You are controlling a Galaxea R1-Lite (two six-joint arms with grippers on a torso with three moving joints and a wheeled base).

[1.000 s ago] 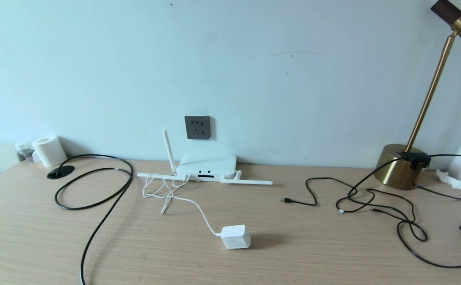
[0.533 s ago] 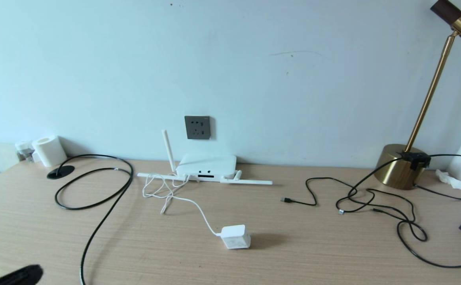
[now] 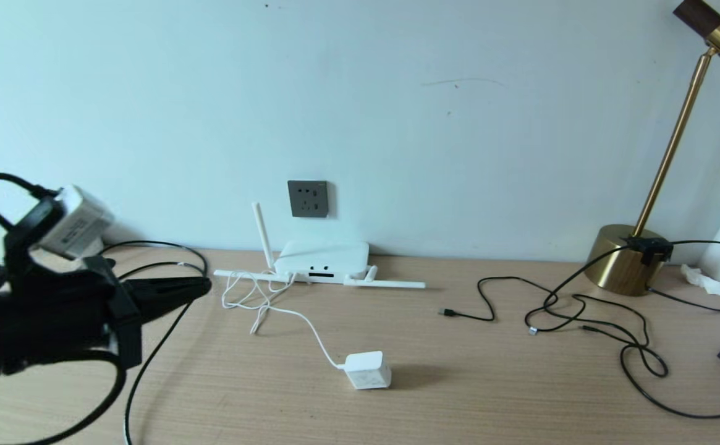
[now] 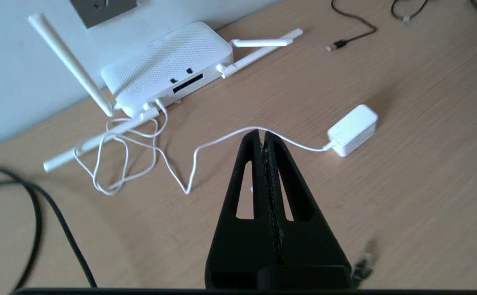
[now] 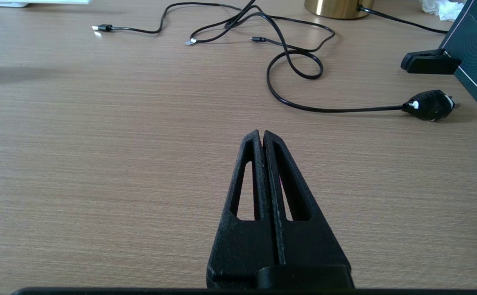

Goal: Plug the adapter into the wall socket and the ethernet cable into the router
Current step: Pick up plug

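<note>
- Left gripper (image 3: 202,286): raised above the table (image 3: 458,395), left of the router (image 3: 322,259), jaws pressed together, holding nothing.
- Right gripper (image 5: 261,135): low over bare table, well to the right of the router, jaws pressed together, holding nothing.
- Router: flat on the table against the wall, directly below the wall socket (image 3: 308,199); one antenna upright, others lying flat.
- Adapter (image 3: 368,370): on the table in front of the router, unplugged; its white cord (image 3: 310,327) runs back to the router.
- Ethernet cable (image 3: 149,364): black, looped on the table left of the router, not connected to it.
- Brass lamp (image 3: 628,259): far right of the router, thin black cables (image 3: 582,309) beside it.
</note>
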